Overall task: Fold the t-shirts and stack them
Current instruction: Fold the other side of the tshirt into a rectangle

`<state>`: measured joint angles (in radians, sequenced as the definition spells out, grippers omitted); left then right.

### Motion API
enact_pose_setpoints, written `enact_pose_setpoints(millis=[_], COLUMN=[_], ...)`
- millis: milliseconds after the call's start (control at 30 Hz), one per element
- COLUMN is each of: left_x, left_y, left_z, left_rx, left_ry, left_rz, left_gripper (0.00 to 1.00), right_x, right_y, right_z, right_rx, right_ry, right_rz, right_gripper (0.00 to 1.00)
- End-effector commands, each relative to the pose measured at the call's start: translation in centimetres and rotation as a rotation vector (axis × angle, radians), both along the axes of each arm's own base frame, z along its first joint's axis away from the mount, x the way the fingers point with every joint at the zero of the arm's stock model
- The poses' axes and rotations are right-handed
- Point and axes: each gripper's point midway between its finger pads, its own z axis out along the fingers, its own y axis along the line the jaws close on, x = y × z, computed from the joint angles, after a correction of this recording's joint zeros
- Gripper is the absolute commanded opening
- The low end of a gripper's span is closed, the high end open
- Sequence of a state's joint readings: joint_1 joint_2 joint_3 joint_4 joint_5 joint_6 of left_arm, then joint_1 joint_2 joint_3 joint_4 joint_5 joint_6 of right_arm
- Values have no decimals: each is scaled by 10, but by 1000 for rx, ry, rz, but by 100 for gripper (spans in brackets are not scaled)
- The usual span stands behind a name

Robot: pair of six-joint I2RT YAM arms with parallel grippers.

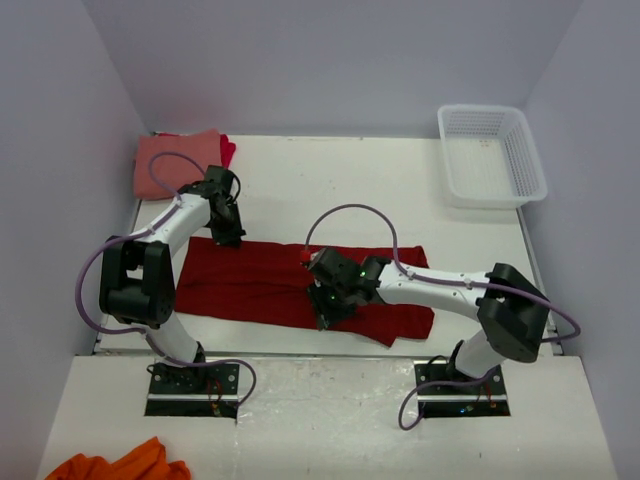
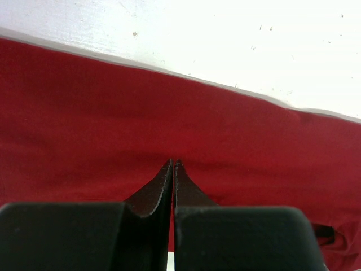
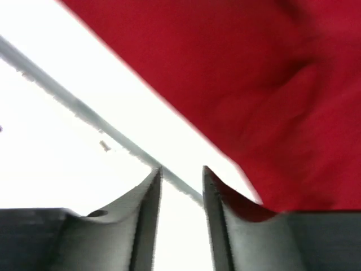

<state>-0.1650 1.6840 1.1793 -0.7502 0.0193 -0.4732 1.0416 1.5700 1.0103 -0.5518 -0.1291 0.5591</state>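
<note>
The big dark red t-shirt (image 1: 270, 280) lies as a long folded strip across the middle of the table (image 1: 330, 190). My left gripper (image 1: 232, 238) is at the strip's far left edge. In the left wrist view it (image 2: 174, 162) is shut, with its tips over the red cloth (image 2: 169, 113) and no cloth visibly between them. My right gripper (image 1: 325, 316) is at the strip's near edge. In the right wrist view it (image 3: 182, 168) is slightly open and empty over white table, with the red cloth (image 3: 237, 73) just beside its right finger. The salmon-pink shirt (image 1: 178, 160) lies folded at the back left on the brighter red one (image 1: 228, 150).
A white plastic basket (image 1: 490, 155) stands at the back right. An orange cloth (image 1: 120, 462) lies on the lower shelf at the front left. A grey seam along the table's near edge (image 3: 84, 110) runs under the right gripper. Walls enclose the table on three sides.
</note>
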Motion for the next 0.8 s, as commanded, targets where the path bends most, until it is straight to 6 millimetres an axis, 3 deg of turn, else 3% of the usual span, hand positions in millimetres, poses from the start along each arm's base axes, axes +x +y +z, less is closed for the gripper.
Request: enact_pose_setpoints(millis=[0,67,100,133,233,333,367,433,467,600,767], left_x=[1,0,-1,-2,0,2,3,2,1,2,6], left_y=[-3,-2,-2,-2,-3,-2,-1,1,1,10,6], left_z=[11,9,8,6,4,3,3,-1,-2,-10,-16], left_rx=[-13,-7,-5,-4,-5,9,13,21,27,75,61], left_ry=[-38,-31,-28,-23,-22,-25,-26,-17,-14,-3,13], left_rz=[-34,-33,-34,-34,-32,-31,-29,-33,-35,-27,-36], left_gripper=[0,0,0,0,0,0,0,0,0,0,0], right_x=[-12,-7,-7,-6,5,22,31,40,54,77,91], right_y=[13,6,-5,-10,-31,-53,-60,-68,-77,-84,-90], right_z=[11,20,13,13,12,12,14,20,23,31,10], right_rx=[49,70,51,49,-8,-104,-120,-110,-102,-58,-134], right_ry=[-1,-41,-51,-65,-126,-176,-182,-177,-173,-173,-123], right_rz=[13,-59,-87,-104,-162,-229,-273,-313,-374,-403,-368], right_gripper=[43,57,74,80,85,82,79,43,0,0,0])
